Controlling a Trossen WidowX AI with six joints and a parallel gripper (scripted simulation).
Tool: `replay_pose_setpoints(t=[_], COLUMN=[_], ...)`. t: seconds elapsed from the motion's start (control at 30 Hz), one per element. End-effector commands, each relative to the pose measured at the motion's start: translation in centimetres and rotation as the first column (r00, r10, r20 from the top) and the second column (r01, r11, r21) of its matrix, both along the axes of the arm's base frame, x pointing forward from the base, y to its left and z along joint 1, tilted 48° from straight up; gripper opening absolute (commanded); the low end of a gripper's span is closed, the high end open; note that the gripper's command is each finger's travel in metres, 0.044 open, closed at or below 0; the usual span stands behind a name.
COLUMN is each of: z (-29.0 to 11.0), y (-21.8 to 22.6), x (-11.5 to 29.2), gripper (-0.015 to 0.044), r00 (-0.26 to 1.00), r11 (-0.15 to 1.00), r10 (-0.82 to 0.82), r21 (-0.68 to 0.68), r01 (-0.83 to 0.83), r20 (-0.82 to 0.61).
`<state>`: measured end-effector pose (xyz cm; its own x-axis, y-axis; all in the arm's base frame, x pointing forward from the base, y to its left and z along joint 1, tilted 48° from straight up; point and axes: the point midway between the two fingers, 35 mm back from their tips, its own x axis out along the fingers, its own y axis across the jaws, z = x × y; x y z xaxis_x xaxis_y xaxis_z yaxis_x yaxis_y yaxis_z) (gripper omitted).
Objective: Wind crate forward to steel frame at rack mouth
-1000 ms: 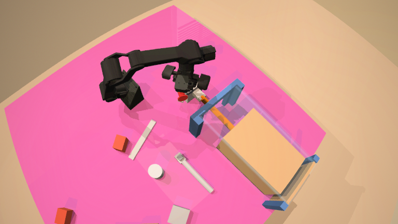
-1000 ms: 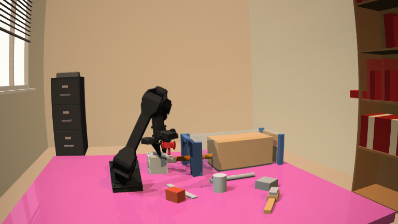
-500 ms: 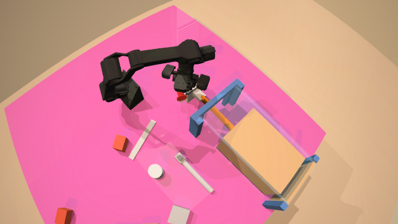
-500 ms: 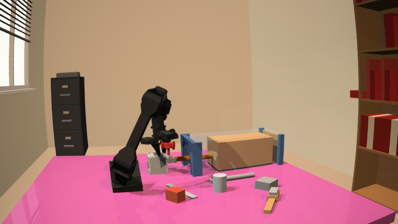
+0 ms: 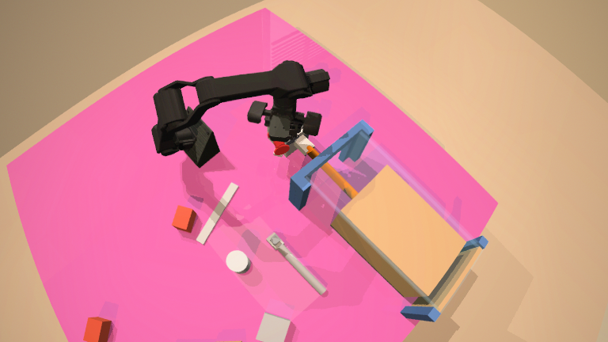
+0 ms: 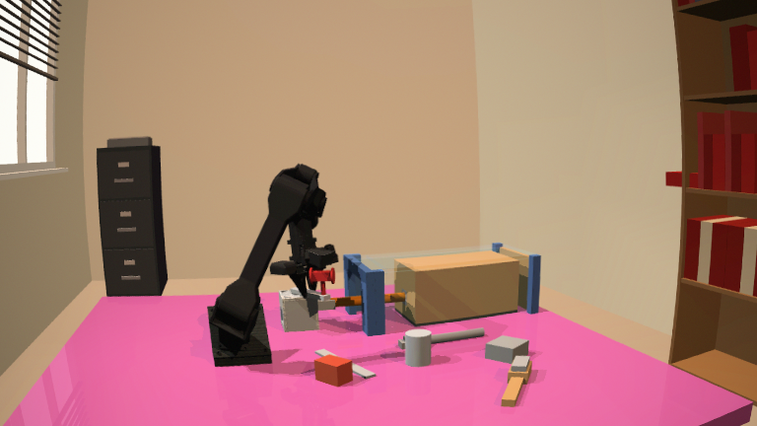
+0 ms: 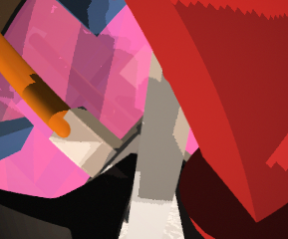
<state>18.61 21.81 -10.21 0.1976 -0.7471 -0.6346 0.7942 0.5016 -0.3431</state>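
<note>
While the top view shows the gripper (image 5: 286, 143) clamped on the red winch handle (image 5: 281, 147), the crate (image 5: 405, 230) sits short of the blue steel frame (image 5: 298, 190). From the exterior view, the orange strap (image 6: 357, 300) looks taut; overwinding risks tipping the crate. Up close on the wrist view, red fills the right of the frame; a slipping grip could stall the crank.
</note>
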Motion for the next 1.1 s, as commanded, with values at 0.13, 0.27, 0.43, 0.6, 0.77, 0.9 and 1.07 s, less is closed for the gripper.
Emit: replay_pose_setpoints(t=[0.13,0.27,0.43,0.6,0.77,0.9,1.07], z=[-0.3,-0.25,-0.25,-0.22,-0.18,-0.17,0.08], y=[-0.23,-0.32,-0.32,-0.36,-0.39,-0.38,-0.05], x=[0.22,0.06,0.06,-0.02,-0.09,-0.09,-0.1], gripper=[0.0,0.0,0.0,0.0,0.0,0.0,0.0079], r00=[1.0,0.999,0.999,0.998,0.997,0.997,0.998], r11=[1.0,1.0,1.0,0.999,0.998,0.998,0.999], r10=[0.002,-0.028,-0.028,-0.044,-0.061,-0.062,-0.041], r21=[-0.002,0.004,0.004,0.007,0.012,0.012,0.009], r01=[-0.002,0.027,0.027,0.043,0.061,0.062,0.041], r20=[-0.012,0.019,0.019,0.035,0.054,0.054,0.044])
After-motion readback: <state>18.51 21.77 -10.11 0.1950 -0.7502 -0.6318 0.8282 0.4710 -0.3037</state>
